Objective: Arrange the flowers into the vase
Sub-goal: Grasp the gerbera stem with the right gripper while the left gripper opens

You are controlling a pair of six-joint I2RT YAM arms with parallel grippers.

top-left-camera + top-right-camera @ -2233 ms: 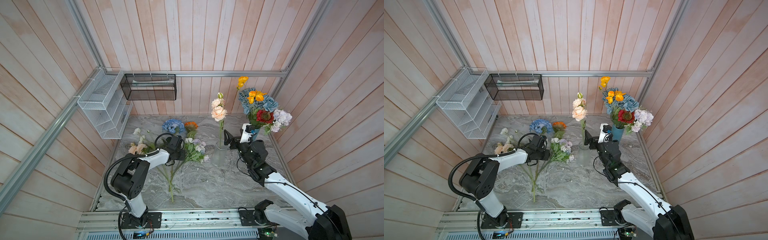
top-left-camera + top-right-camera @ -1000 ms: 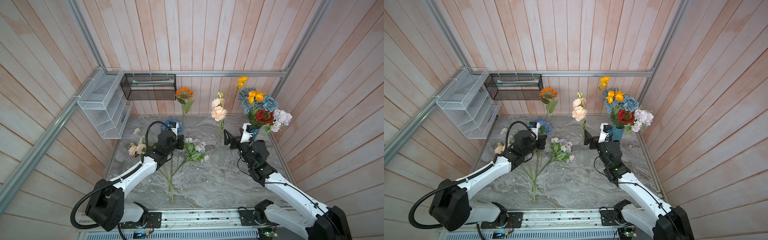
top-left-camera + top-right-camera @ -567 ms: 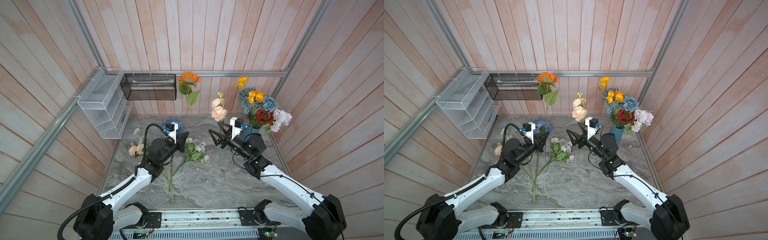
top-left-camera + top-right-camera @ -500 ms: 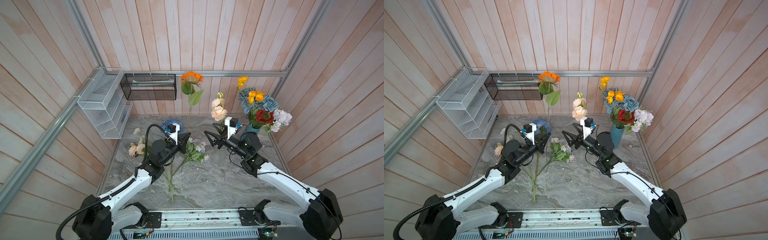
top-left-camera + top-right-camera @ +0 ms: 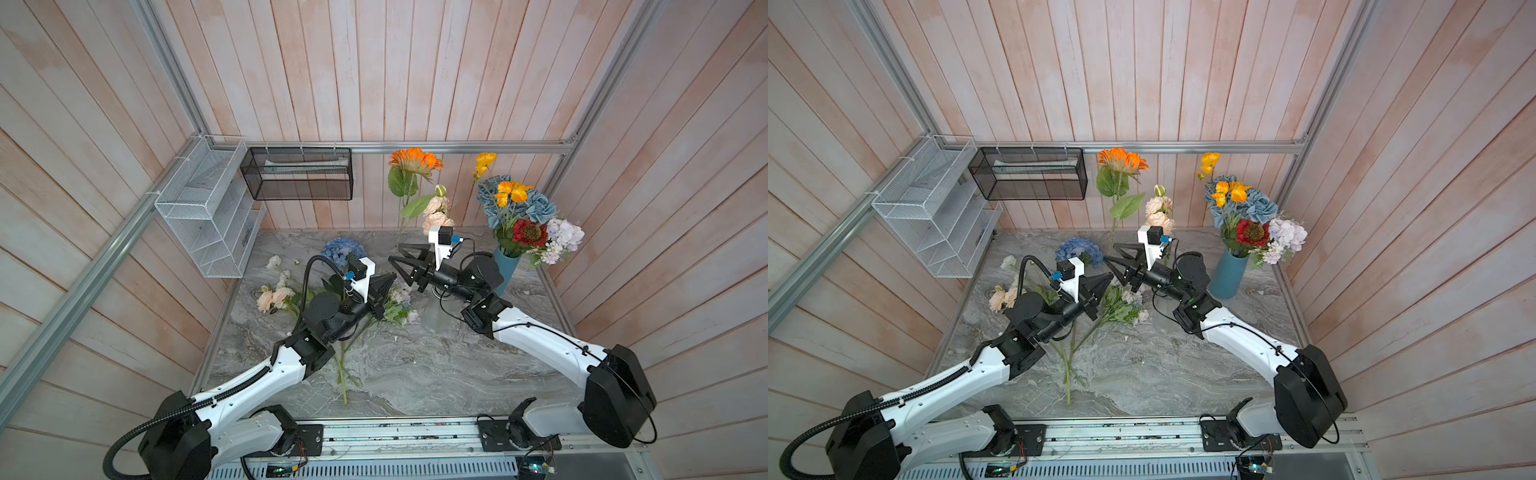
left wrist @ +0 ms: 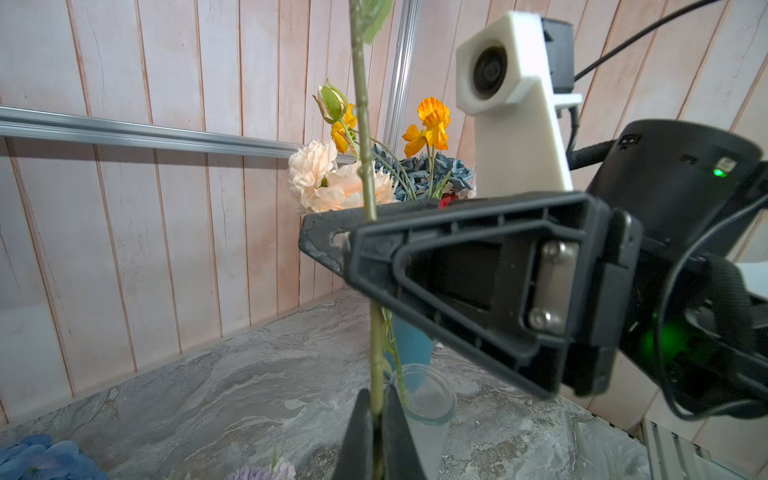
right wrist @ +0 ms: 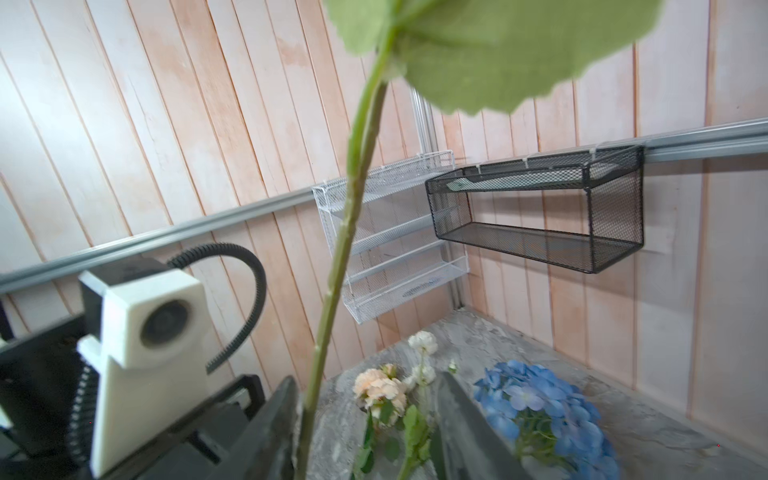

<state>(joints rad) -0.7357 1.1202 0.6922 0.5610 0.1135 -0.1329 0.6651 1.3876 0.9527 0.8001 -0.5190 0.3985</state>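
Observation:
An orange daisy stands upright in the air, and my left gripper is shut on the low end of its green stem. My right gripper reaches across just above, open, with the stem against one jaw and a gap to the other. A blue vase at the back right holds a bouquet. A clear glass vase holds peach blooms. A blue hydrangea, peach flowers and a lilac sprig lie on the marble table.
A white wire rack hangs on the left wall and a black mesh basket on the back wall. The two wrists stand close together above the lying stems. The clear glass vase is just beyond the left fingertips.
My left gripper raised the orange daisy off the table and carried it upright toward the middle. My right gripper swung left from the vases to the stem, and its jaws have narrowed around it.

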